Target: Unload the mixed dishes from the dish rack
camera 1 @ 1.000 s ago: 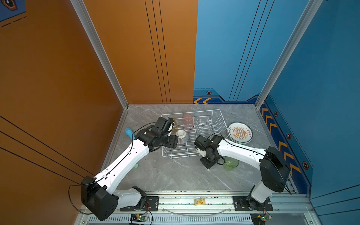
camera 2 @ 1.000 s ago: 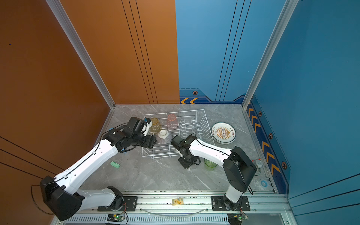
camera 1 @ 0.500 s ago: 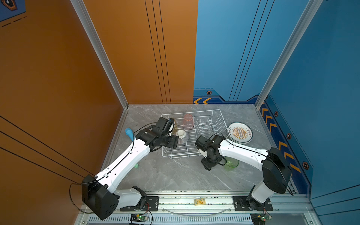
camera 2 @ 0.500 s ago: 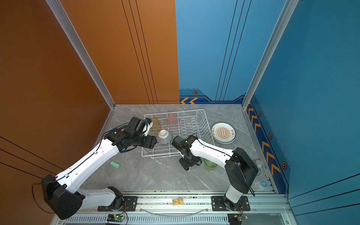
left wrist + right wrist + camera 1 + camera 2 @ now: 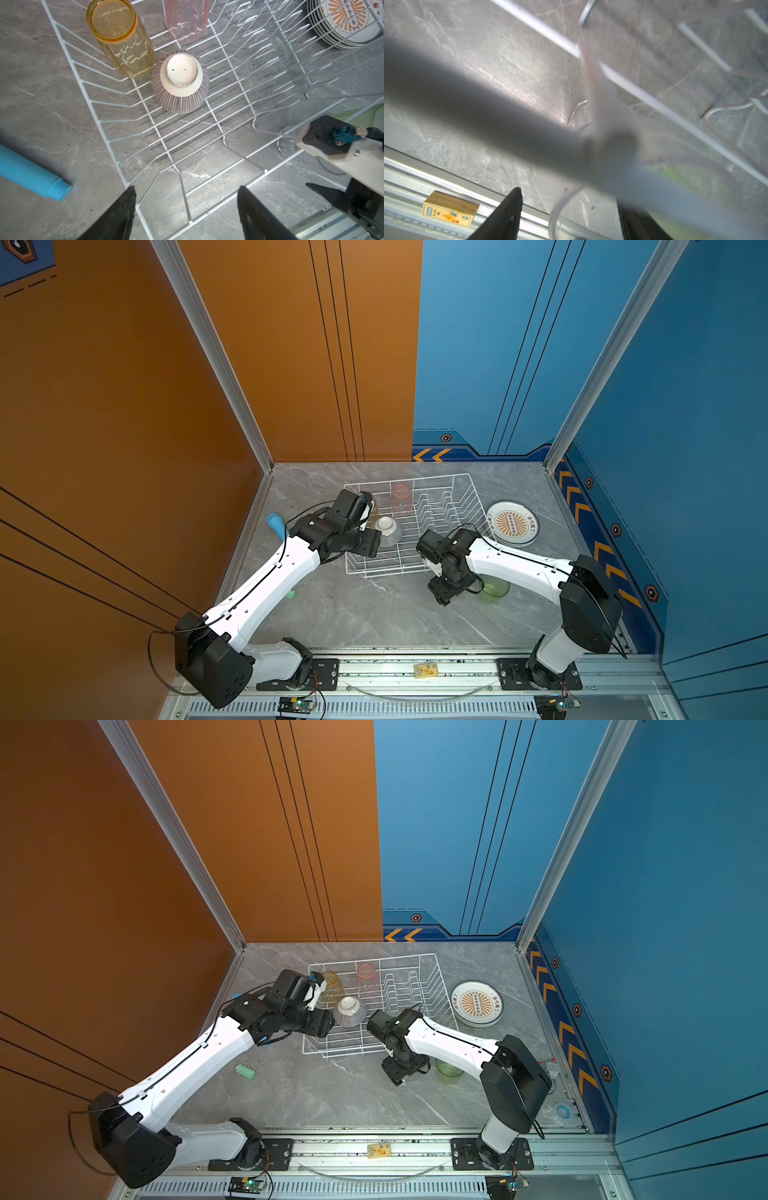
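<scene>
While striped bowl (image 5: 180, 82) sits upturned at 9 o'clock in dish rack (image 5: 90, 101) | left end effector (image 5: 186, 188) jaws apart over rack's 7 o'clock corner | right end effector (image 5: 570, 197) jaws apart near clear tumbler (image 5: 287, 142) on desk (image 5: 374, 614) | advice: straddle bowl's foot ring, lift straight, avoid yellow tumbler (image 5: 122, 39).

Enclosure: orange panel walls (image 5: 124, 406) on L & rear-L, blue panels (image 5: 478, 344) on rear-R & R. Alu corner posts (image 5: 208, 352). Orange chevron trim (image 5: 432, 455) at base of blue walls. Floor (image 5: 374, 614) grey marble-look, faint sheen. Alu rail (image 5: 374, 668) along front edge. Lighting even.
</scene>
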{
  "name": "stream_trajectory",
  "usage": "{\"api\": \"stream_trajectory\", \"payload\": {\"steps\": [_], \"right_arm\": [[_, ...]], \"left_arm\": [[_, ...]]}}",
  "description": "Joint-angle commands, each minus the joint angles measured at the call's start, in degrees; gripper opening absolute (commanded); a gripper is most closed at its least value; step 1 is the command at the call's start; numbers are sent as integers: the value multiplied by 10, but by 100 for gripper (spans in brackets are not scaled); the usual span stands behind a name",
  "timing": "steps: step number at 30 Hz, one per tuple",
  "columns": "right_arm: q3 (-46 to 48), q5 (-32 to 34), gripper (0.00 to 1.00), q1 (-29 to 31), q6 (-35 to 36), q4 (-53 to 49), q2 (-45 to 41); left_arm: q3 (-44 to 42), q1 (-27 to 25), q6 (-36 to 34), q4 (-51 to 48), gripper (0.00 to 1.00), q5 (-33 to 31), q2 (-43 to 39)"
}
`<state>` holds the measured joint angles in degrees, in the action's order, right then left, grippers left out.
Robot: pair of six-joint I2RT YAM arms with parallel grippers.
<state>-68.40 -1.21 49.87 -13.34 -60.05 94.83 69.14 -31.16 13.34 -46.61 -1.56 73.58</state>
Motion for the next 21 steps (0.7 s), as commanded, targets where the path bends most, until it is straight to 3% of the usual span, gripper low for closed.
{"api": "stream_trajectory", "payload": {"steps": [1, 21], "right_arm": [[19, 1, 71, 8, -1, -89, 8], [27, 12, 75, 8, -17, -104, -2]], "left_arm": [[-1, -3, -8, -16, 78, -12, -1], [0, 0, -11, -15, 78, -8, -1]]}}
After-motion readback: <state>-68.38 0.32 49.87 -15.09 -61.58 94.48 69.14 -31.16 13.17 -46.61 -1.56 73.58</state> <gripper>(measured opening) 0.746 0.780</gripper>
